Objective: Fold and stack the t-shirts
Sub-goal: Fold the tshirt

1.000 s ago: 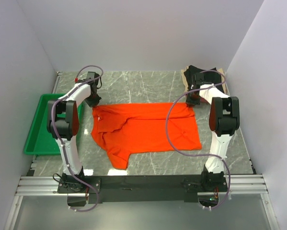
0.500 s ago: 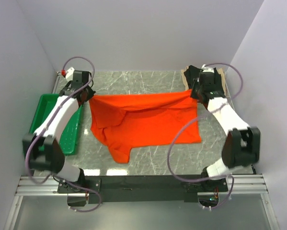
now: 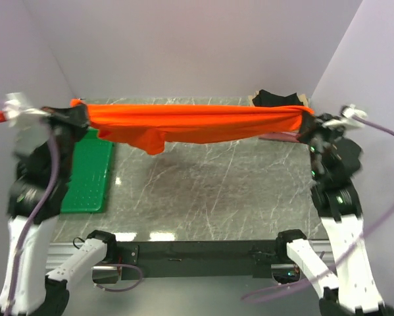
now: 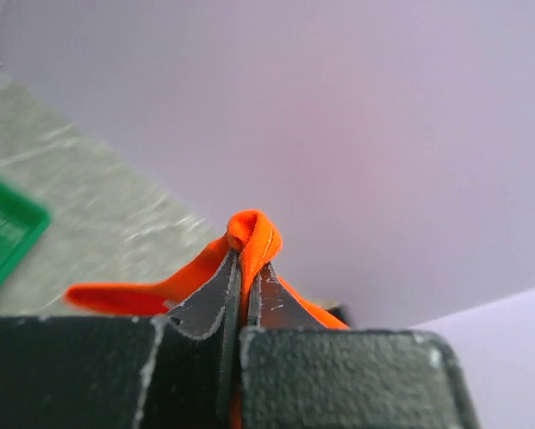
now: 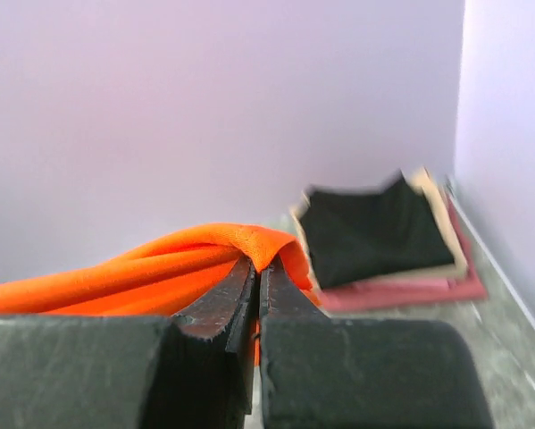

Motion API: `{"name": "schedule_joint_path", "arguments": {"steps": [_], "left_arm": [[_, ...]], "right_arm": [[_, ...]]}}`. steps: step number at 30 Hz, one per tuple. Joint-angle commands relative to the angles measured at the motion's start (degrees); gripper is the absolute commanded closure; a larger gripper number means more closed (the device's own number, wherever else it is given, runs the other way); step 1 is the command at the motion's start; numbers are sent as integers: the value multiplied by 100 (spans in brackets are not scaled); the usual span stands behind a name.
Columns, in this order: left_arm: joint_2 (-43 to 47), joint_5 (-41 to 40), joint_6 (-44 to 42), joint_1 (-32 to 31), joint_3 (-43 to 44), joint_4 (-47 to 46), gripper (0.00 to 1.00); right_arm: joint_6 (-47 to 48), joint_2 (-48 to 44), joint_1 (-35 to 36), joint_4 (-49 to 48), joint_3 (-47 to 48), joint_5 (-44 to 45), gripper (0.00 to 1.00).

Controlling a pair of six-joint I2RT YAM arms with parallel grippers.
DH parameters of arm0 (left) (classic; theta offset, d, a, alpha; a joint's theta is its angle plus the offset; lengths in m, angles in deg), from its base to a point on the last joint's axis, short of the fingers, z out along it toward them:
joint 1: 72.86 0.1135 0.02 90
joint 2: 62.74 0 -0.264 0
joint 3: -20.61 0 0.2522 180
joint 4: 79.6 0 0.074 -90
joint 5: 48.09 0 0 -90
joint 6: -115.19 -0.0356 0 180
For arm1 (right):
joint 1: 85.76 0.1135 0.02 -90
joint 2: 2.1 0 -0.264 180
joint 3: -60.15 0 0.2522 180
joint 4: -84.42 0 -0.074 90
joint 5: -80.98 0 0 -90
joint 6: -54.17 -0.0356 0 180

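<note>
- I see the orange t-shirt (image 3: 197, 122) stretched into a taut band between both grippers. It hangs above the far part of the table (image 3: 210, 197).
- One sleeve (image 3: 150, 140) droops from the band, left of centre.
- The left gripper (image 4: 243, 268) is clamped on the shirt's left end. Its jaws are nearly together, with a fold of orange cloth bulging out past the tips.
- The right gripper (image 5: 255, 273) is pinched the same way on the right end.
- Both arms are raised and spread wide, left over the green tray (image 3: 88, 174), right at the table's right edge. Both are blurred in the top view.
- A folded stack sits in the far right corner: black t-shirt (image 5: 370, 234) on top, beige t-shirt (image 5: 428, 192) under it, pink t-shirt (image 5: 401, 292) at the bottom.
</note>
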Motion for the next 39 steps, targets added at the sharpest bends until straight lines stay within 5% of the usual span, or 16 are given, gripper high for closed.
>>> {"name": "schedule_joint_path", "arguments": {"steps": [1, 8, 14, 24, 26, 27, 28, 29, 33, 39], "left_arm": [[476, 119, -85, 21, 711, 143, 99], [1084, 480, -86, 29, 1424, 504, 99], [988, 542, -95, 65, 1197, 496, 100], [-1189, 339, 415, 108, -2157, -793, 99], [-2181, 594, 363, 222, -2407, -1559, 73], [-3012, 864, 319, 379, -2234, -1648, 57], [-3446, 998, 275, 416, -2032, -1614, 17], [-3877, 1016, 301, 460, -1734, -1387, 4], [-5364, 1236, 56, 452, 84, -709, 1], [-4972, 1061, 55, 328, -112, -472, 1]], "right_arm": [[-47, -567, -17, 272, 456, -123, 100], [-232, -1693, -17, 940, 861, -591, 100], [-337, -1467, -17, 1117, 678, -513, 100], [-706, 571, -78, -261, -1500, -205, 100], [-829, 1730, -166, -736, -1757, -494, 99], [-943, 2195, -245, -807, -1679, -556, 81], [-978, 3192, -297, -686, -1304, -556, 63], [-1005, 3689, -315, -389, -917, -565, 49], [-917, 5169, -316, 790, 973, -390, 11], [-1014, 4732, -316, 985, 793, -607, 9]]}}
